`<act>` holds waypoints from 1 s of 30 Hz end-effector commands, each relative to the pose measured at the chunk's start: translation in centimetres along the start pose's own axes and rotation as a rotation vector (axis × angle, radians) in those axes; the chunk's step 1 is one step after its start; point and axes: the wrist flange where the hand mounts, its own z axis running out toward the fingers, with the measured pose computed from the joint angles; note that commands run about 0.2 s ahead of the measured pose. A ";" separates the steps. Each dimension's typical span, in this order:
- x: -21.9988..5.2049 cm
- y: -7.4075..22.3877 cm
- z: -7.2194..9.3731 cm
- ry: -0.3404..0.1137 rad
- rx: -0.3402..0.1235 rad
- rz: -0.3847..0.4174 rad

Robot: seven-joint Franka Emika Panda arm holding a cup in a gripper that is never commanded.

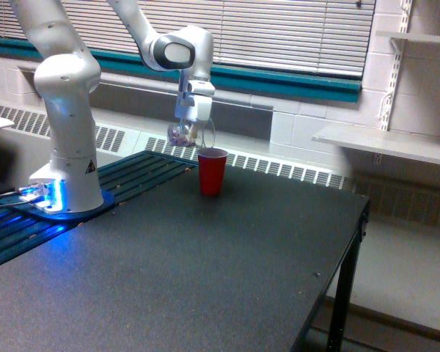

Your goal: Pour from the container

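Observation:
The container is a small clear cup with pale pinkish bits inside. It hangs in the air, held from above by my gripper, which is shut on it. It sits just to the exterior view's left of and slightly above the rim of the red plastic cup. The red cup stands upright on the dark table near its far edge. The container is tipped on its side, its mouth close to the red cup's rim.
My white arm base stands at the exterior view's left on a slatted dark platform with a blue glow. Window blinds and a radiator line the back wall. White shelves hang at the right. The table's right edge drops off.

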 end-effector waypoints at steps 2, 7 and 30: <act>0.6 -0.9 0.1 -0.014 -0.012 -0.044; 1.0 -1.4 0.1 -0.021 -0.026 -0.064; 1.7 -0.8 0.8 -0.064 -0.094 -0.106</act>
